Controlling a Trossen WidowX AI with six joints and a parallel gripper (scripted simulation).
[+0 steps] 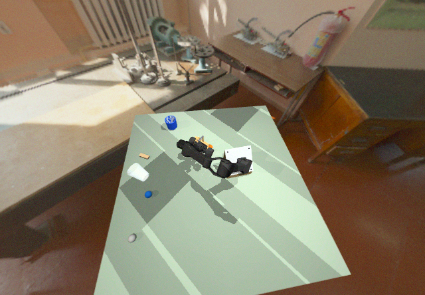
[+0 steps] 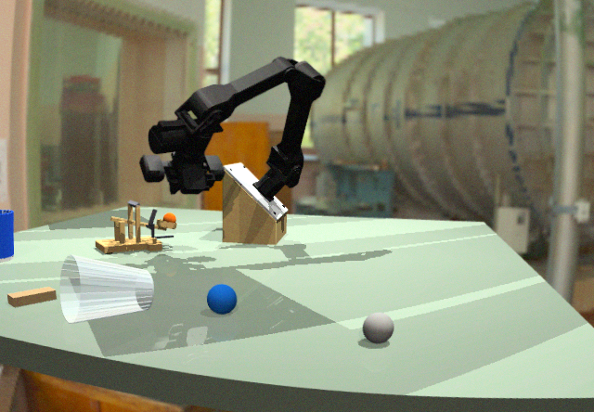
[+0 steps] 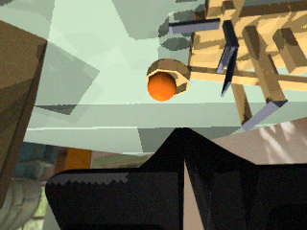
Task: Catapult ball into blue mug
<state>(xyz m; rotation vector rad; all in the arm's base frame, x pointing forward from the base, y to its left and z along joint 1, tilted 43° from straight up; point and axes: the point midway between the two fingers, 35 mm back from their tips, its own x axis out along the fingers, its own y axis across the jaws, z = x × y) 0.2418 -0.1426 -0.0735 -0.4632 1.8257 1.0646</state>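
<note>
Black fingers (image 1: 198, 143) (image 2: 191, 190) are closing on nothing, hovering above the catapult (image 1: 205, 142) (image 2: 128, 244) (image 3: 264, 57); its loaded orange ball (image 1: 210, 146) (image 2: 170, 217) (image 3: 161, 86) is apparently lying below, toward the arm's base (image 1: 248, 149) (image 2: 235, 170).

- Here's a white ribbed metal radiator (image 1: 118, 13), our landmark, up against a peach-orange wall (image 1: 32, 20).
- Just below the radiator, a long pale-topped workbench (image 1: 85, 123) catches bright slanting sunlight!
- Right of the radiator, a rounded green machine (image 1: 165, 32) sits at the bench's back.
- Further right of it, a brown wooden desk (image 1: 271, 66) stands along a pinkish wall streaked with light.
- Well right of the radiator, a red fire extinguisher (image 1: 321, 42) with a black hose, above an orange-brown wooden cabinet (image 1: 350, 120) with a dark top.
- Below and right of the radiator, glossy reddish-brown floor (image 1: 370, 195) shines.
</note>
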